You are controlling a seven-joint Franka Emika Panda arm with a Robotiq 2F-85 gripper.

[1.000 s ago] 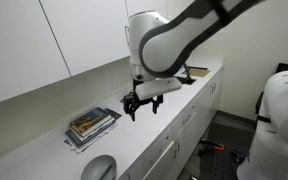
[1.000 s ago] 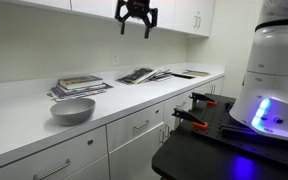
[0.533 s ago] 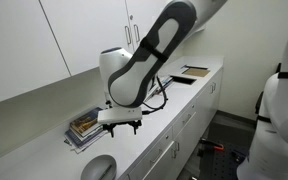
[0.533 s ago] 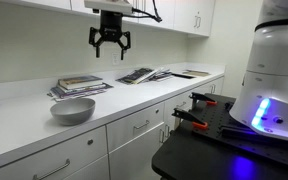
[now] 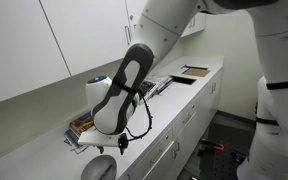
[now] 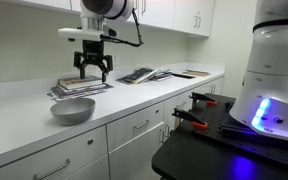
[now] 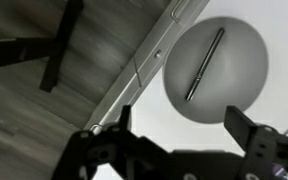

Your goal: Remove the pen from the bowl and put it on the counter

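You have the slim dark pen (image 7: 204,65) lying slantwise inside the small round pale grey matte bowl (image 7: 239,45). The bowl sits close to the front edge of the long smooth white counter (image 6: 134,95), with open surface beside it. Above the bowl, your gripper (image 6: 94,76) hangs with its claw spread, clear of the pen.

The small round pale grey bowl (image 6: 73,111) stands open-topped near the front edge of the long white counter (image 6: 124,97), with open air above it. A low stack of books (image 6: 82,88) lies just beyond it. Bare surface runs right toward spread papers (image 6: 144,75). Overhead, white wall cabinets (image 6: 174,12) overhang the far side.
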